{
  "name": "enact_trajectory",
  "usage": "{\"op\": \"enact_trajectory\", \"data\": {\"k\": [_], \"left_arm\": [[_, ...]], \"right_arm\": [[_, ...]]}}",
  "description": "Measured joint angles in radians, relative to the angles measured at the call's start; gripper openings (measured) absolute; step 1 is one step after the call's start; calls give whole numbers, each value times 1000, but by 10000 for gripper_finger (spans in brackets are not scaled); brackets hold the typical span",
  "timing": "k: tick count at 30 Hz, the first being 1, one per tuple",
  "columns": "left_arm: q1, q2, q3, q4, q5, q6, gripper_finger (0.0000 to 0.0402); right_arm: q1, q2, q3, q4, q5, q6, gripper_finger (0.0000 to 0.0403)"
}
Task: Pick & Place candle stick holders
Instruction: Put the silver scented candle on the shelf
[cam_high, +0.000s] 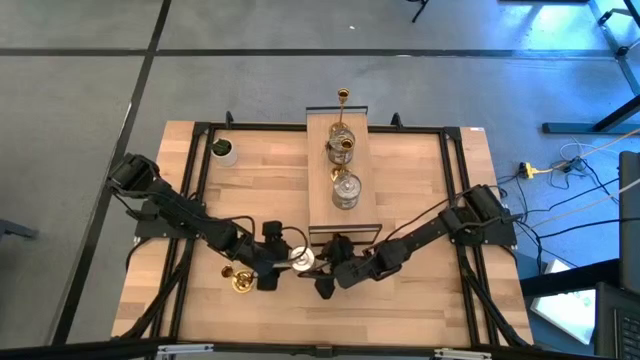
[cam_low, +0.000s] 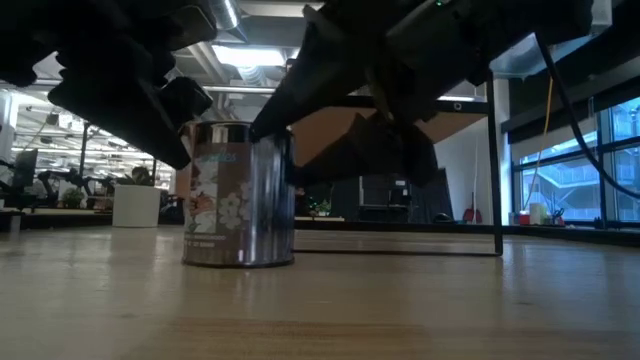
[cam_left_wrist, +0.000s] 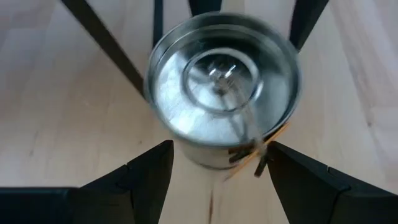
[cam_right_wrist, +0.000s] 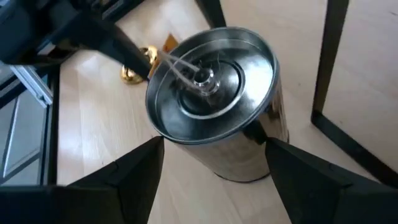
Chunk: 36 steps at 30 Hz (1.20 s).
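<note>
While both spread, left end effector (cam_left_wrist: 214, 177) and right end effector (cam_right_wrist: 214, 168) flank silver holder (cam_high: 302, 259)

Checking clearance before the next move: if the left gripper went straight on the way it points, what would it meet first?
Probably the silver candle holder, standing upright between the left gripper's open fingers; depth is unclear.

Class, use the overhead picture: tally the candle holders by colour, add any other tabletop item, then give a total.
Slim brass-gold candle stick holders with round bases: 3
Squat round silver metal holders: 3
White cup with green inside: 1
Total: 7
</note>
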Motion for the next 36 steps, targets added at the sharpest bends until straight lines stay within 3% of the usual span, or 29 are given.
{"op": "enact_trajectory", "data": {"k": [7, 22, 31, 36], "left_arm": [[-3, 0, -3, 10, 76, 0, 254], [-2, 44, -3, 75, 203, -38, 254], [-2, 53, -3, 85, 208, -30, 254], [11, 21, 0, -1, 158, -25, 253]], "right_arm": [[-2, 81, 21, 114, -39, -5, 284], [23, 127, 107, 48, -31, 5, 321], [22, 126, 109, 48, -55, 9, 328], [17, 126, 111, 37, -38, 38, 328]]}}
